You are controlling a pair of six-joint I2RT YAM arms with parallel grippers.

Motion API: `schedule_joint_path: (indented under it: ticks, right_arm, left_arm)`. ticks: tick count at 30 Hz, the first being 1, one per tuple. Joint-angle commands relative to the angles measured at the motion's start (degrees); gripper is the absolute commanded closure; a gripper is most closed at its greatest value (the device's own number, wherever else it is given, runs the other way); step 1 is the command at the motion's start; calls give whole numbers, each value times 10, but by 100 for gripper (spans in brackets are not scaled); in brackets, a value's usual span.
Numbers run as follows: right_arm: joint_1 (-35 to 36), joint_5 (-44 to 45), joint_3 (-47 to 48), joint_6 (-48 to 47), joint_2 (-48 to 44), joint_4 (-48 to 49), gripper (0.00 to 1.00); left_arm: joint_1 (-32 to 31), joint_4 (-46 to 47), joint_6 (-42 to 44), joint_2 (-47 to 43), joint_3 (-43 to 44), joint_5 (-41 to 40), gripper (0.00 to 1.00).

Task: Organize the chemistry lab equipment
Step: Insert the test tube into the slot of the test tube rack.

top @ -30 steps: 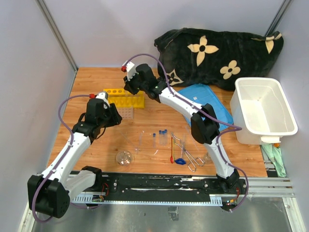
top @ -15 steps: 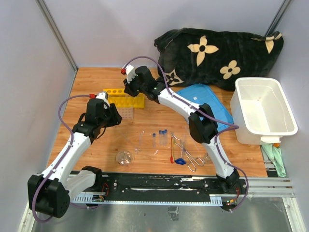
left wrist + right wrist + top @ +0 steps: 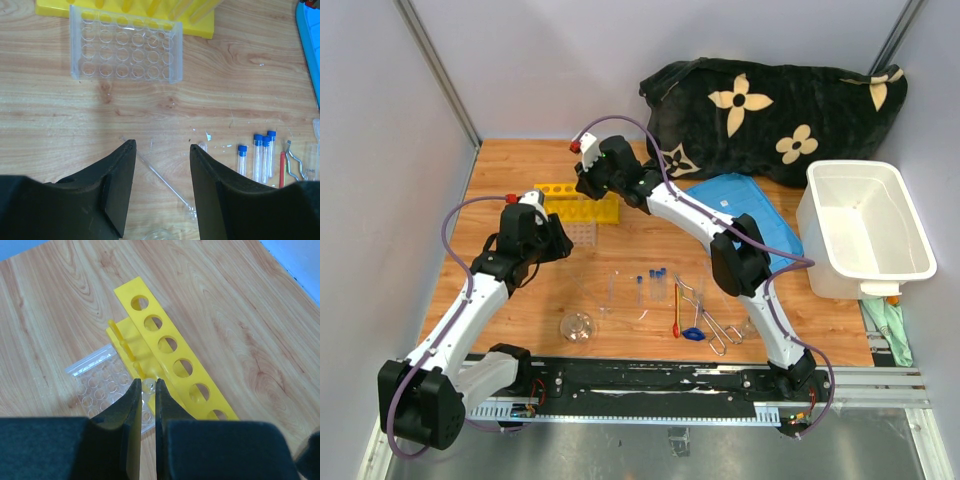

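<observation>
Table (image 3: 505, 170), open wood along the left and far edges.
- One yellow tube rack (image 3: 170, 355) stands far left, with one clear well plate (image 3: 125, 50) just beside it.
- Your right claw (image 3: 148, 383) is over the rack, narrow, pinching one small clear glass piece (image 3: 147, 386).
- Your left claw (image 3: 162, 150) is half wide and empty over bare wood and one glass rod (image 3: 160, 177).
- Near centre: four blue-capped test tubes (image 3: 258, 155), one red-handled spatula (image 3: 676, 318), one metal tongs (image 3: 710, 322), one flask (image 3: 577, 325).

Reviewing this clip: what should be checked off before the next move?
1. Left gripper open and empty: ok.
2. Right gripper closed on small clear piece: ok; what the piece is: cannot tell.
3. Right gripper above yellow rack: ok; lined up with a hole: cannot tell.
4. Rack holes in the right wrist view free: ok.
5. Blue-capped test tubes racked: not ok, lying on table.
</observation>
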Motion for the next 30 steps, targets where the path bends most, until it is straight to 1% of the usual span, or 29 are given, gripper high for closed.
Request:
schedule_joint_path:
  ticks: [1, 7, 15, 16, 19, 24, 27, 30]
  right_arm:
    - [8, -9, 29, 4, 25, 15, 99]
    - [8, -11, 49, 3, 48, 12, 99]
    - [9, -5, 47, 1, 58, 10, 99]
    - [8, -4, 47, 1, 59, 10, 97]
    - [9, -1, 48, 1, 60, 10, 87]
    - [8, 1, 49, 0, 56, 9, 72]
    - [7, 4, 43, -3, 46, 8, 68]
    - [7, 8, 28, -3, 30, 12, 68]
  left_arm:
    - [5, 11, 9, -3, -6, 4, 48]
    - [5, 10, 10, -4, -7, 2, 48]
    - [5, 17, 10, 7, -6, 6, 48]
    - [5, 19, 10, 8, -7, 6, 48]
    - [5, 20, 10, 10, -7, 6, 47]
    - [5, 21, 9, 12, -6, 6, 36]
    - [5, 21, 9, 11, -6, 8, 31]
    - [5, 18, 9, 6, -4, 10, 31]
